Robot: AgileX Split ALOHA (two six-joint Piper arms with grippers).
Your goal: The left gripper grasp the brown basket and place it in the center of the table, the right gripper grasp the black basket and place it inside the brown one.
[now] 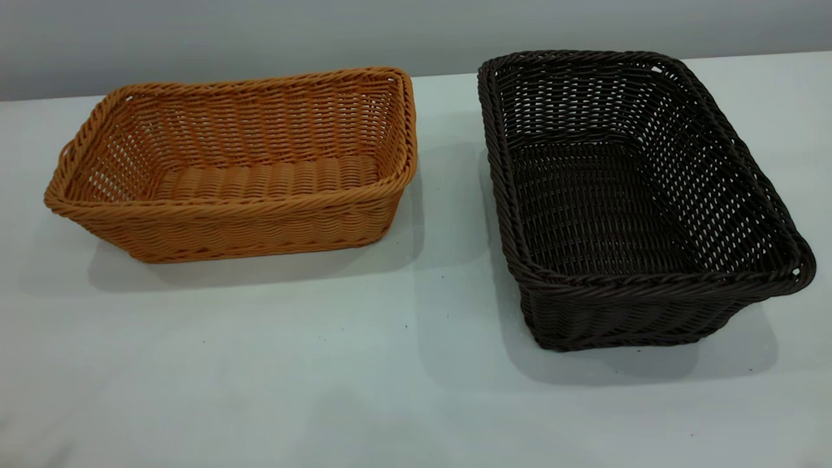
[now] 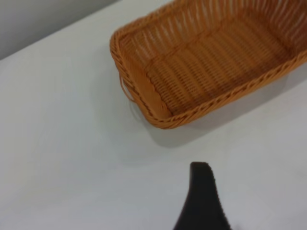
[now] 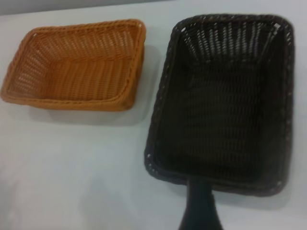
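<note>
The brown basket (image 1: 227,221) sits upright on the white table (image 1: 325,370) at the left, long side facing front. The black basket (image 1: 617,195) sits upright at the right, short end facing front. Both are empty, with a strip of bare table between them. Neither gripper shows in the exterior view. In the left wrist view the left gripper (image 2: 204,196) hangs over bare table, apart from the brown basket (image 2: 206,62), near one short end. In the right wrist view the right gripper (image 3: 199,203) is at the short rim of the black basket (image 3: 225,96); the brown basket (image 3: 76,67) lies off to the left.
A grey wall runs behind the table's far edge. A few tiny dark specks (image 1: 407,325) dot the tabletop in front of the baskets.
</note>
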